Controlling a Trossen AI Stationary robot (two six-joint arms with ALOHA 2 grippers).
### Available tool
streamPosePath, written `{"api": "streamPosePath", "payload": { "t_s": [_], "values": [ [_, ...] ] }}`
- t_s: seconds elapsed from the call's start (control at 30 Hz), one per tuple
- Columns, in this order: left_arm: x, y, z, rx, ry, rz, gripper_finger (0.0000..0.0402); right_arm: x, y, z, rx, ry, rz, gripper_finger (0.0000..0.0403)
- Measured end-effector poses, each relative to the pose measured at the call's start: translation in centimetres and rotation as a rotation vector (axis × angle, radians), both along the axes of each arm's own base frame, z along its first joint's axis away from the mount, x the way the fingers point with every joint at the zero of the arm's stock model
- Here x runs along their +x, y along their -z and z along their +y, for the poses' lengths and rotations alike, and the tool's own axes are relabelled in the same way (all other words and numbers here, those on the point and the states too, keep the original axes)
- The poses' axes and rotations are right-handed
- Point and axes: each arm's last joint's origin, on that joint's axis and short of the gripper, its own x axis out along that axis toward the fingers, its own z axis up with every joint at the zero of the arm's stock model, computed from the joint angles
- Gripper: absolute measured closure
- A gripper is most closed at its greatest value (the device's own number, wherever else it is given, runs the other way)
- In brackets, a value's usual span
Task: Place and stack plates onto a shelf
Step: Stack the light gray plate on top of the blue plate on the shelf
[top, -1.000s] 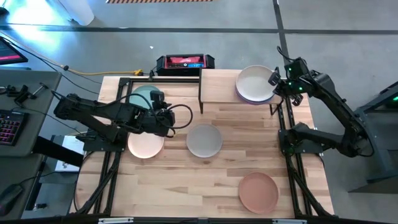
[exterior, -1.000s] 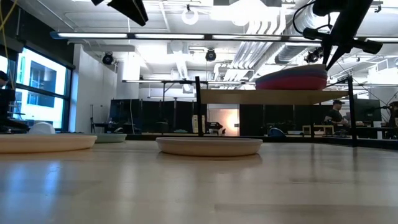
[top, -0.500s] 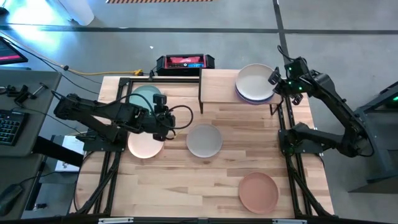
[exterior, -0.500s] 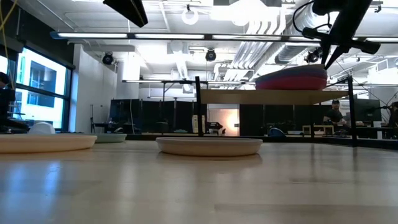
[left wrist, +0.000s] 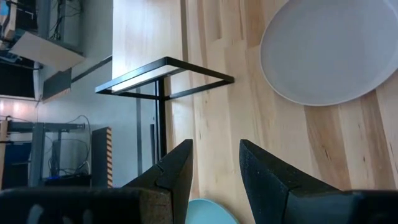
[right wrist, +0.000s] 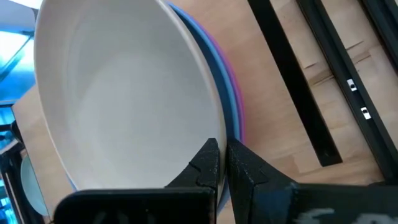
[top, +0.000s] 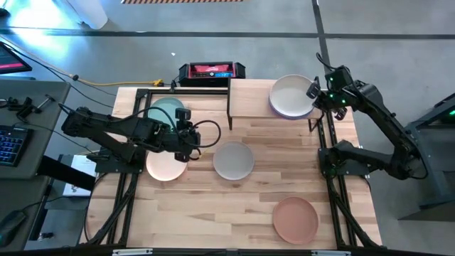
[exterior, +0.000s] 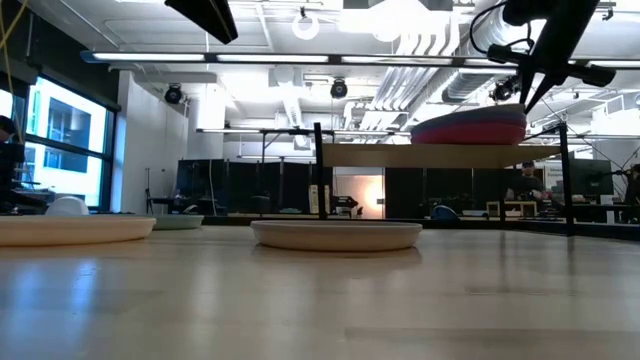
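Right gripper (top: 313, 91) pinched at stack's (top: 290, 97) rim; shelf's (top: 248, 97) left half bare.

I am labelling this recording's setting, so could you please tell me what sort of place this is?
Most likely a robotics lab or workshop: exposed ceiling ducts and strip lights overhead, a desk with a keyboard beside the butcher-block table, and cables trailing over a bare grey floor.

Bright, even light fell from overhead; in the low view the ceiling strip lights (exterior: 330, 58) glared white and a window (exterior: 62, 128) glowed blue. The wooden table (top: 249, 206) was evenly lit, its plates casting only faint shadows. In the wrist views the near fingers (left wrist: 174, 171) looked soft and out of focus.
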Motion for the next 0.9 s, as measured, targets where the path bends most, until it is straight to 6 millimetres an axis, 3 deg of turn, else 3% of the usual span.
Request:
{"api": "streamPosePath", "payload": {
  "t_s": [0.63,0.9],
  "values": [
    [0.01,0.0,0.0,0.0,0.0,-0.001,0.0282,0.1,-0.14,-0.22,-0.027,0.007,-0.009,0.0397],
    [0.01,0.0,0.0,0.0,0.0,-0.001,0.0282,0.11,-0.16,-0.26,-0.045,-0.024,0.008,0.0299]
  ]
}}
